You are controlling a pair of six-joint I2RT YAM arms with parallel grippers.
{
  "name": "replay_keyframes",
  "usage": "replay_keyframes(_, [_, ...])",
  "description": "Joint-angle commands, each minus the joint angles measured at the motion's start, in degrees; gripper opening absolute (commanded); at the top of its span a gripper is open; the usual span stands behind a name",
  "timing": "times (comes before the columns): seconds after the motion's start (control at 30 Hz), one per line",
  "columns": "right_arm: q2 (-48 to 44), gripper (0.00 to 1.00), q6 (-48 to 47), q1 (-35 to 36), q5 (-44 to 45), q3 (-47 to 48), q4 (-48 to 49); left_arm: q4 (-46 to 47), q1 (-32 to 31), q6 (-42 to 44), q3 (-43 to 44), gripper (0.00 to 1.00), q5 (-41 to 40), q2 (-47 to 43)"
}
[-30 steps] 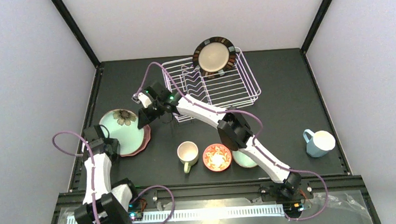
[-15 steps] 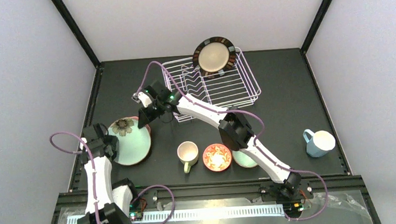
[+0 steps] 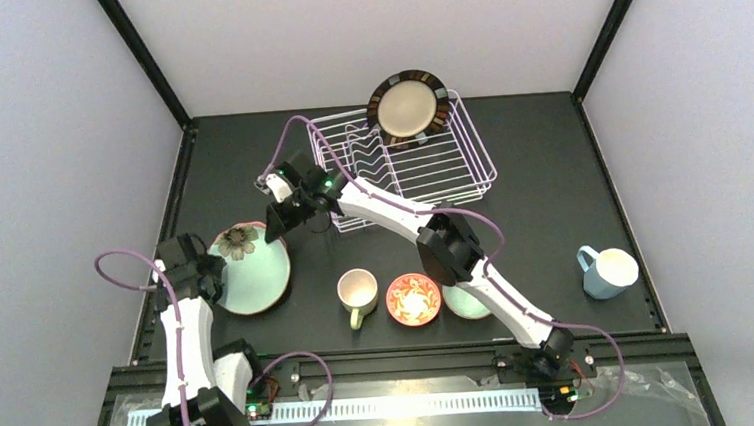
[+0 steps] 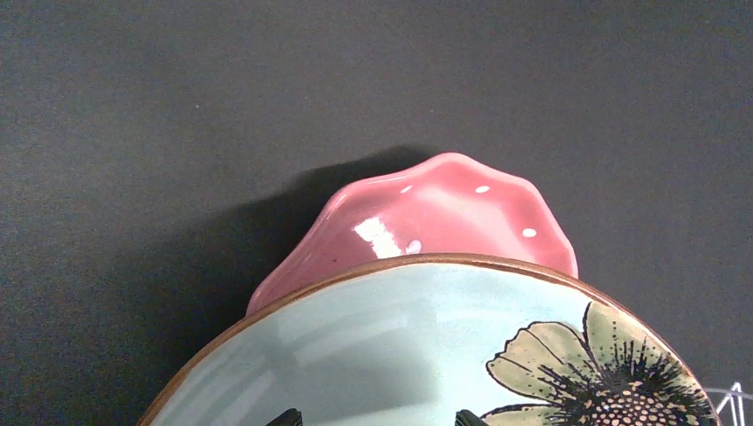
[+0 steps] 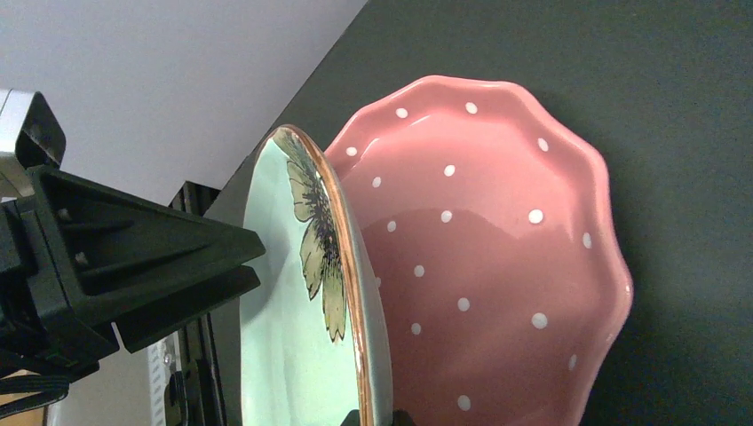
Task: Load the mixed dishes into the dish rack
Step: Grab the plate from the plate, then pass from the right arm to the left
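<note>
Your holdings at this moment: the dish rack (image 3: pixel 450 168) sits at the back of the dark table (image 3: pixel 552 191) and has one item in it, the cream plate with dark striped rim (image 3: pixel 407 105), standing upright at the far side. The other dishes are on the table. The teal flower plate (image 3: pixel 254 274) is at the left, tipped up at an angle over the pink dotted scalloped plate (image 5: pixel 479 257), whose wavy edge pokes out beyond it in both wrist views. The right gripper (image 5: pixel 376 417) reaches across from the rack side and its fingertips are pinched onto the rim of the teal flower plate, one on each face. The left gripper (image 5: pixel 253 264) hangs at the opposite edge of that plate with its jaws spread wide and nothing between them. In a row nearer the arm bases you have the cream mug (image 3: pixel 357 292), the red-orange bowl (image 3: pixel 413 299) just beside it, and the mint bowl (image 3: pixel 467 307), which the right arm partly hides. The blue mug (image 3: pixel 610 271) lies well apart at the right edge, its handle toward the left.
</note>
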Motion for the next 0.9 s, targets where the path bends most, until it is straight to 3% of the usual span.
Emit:
replay_keyframes(0.0, [-4.24,0.0,3.2,-1.14,-1.59,1.38,1.73,1.27,-0.2,-1.06,2.07,0.99,1.45,-0.92])
replay_keyframes(0.87, [-9.06,0.0,10.36,-8.57,-4.7,1.04,2.92,5.12,-0.44,-1.8,6.55,0.99,7.17,0.5])
